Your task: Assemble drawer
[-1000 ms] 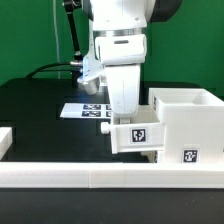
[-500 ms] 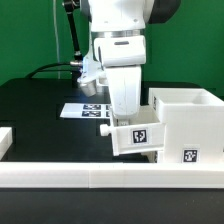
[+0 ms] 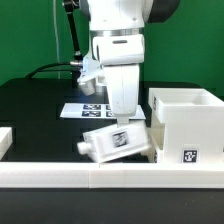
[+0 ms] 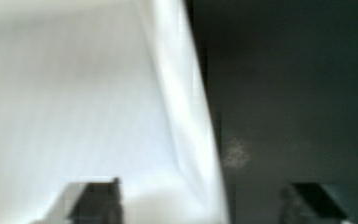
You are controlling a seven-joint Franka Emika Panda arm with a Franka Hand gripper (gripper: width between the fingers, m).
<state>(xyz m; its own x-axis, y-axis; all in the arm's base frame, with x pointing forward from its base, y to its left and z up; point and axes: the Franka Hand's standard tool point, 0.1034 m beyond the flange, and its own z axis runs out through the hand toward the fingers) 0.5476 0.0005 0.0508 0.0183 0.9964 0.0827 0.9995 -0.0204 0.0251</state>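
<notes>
The drawer's large white housing point(image 3: 186, 122) stands at the exterior view's right, open side up, with tags on its front. One small white tray point(image 3: 115, 143) is tilted in the air above the black table against the housing's left side, its tagged face toward the camera. My gripper point(image 3: 122, 119) hangs just above the tray. In the wrist view my gripper point(image 4: 202, 205) has its fingers point(image 4: 96, 200) partly apart. A blurred white surface of the tray point(image 4: 69, 90) fills one half of that view, with black table in the other. The second tray is not clearly in view.
The long low white rail point(image 3: 100, 178) runs along the front. The marker board point(image 3: 80, 109) lies flat behind the arm. A white part point(image 3: 5, 140) shows at the exterior view's left edge. A black cable runs along the table at the back left.
The tray, held level against the housing's front corner before, has dropped and tipped down to the left toward the table. The gripper no longer holds it.
</notes>
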